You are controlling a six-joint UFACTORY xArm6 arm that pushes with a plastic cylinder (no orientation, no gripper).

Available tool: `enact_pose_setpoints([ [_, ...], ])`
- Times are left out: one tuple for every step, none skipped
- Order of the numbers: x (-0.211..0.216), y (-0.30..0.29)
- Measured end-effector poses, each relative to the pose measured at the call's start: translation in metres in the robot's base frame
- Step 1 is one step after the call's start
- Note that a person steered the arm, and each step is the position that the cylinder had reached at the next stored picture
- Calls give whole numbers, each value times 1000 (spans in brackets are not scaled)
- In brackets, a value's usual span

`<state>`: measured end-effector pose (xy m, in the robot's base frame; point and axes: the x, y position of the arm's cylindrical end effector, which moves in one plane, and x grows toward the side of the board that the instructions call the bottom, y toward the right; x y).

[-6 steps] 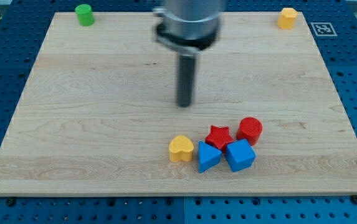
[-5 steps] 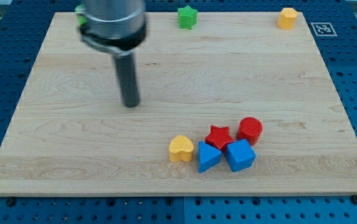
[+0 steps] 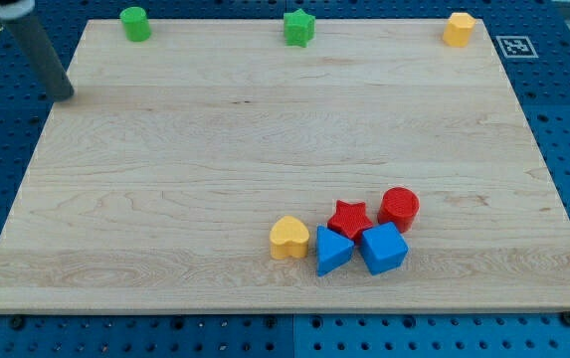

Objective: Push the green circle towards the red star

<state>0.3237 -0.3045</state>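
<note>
The green circle (image 3: 135, 23) stands at the board's top left corner. The red star (image 3: 349, 218) lies low on the board, right of centre, in a tight cluster. My tip (image 3: 63, 95) is at the view's far left, just off the board's left edge, below and left of the green circle and far from the red star. Most of the arm above the rod is cut off by the frame's top left corner.
A green star (image 3: 299, 27) sits at the top edge's middle and a yellow block (image 3: 458, 29) at the top right. Around the red star are a red cylinder (image 3: 399, 209), a blue cube (image 3: 383, 248), a blue triangle (image 3: 331, 251) and a yellow heart (image 3: 288, 238).
The rod has swept from the board's middle to the left and up, ending past the left edge. The green star, hidden at first, now shows. No block has moved.
</note>
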Motion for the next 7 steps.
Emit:
enact_pose_setpoints([
  [-14, 0],
  [-72, 0],
  [-120, 0],
  [-121, 2],
  [-131, 25],
  [-131, 50],
  [-130, 88],
])
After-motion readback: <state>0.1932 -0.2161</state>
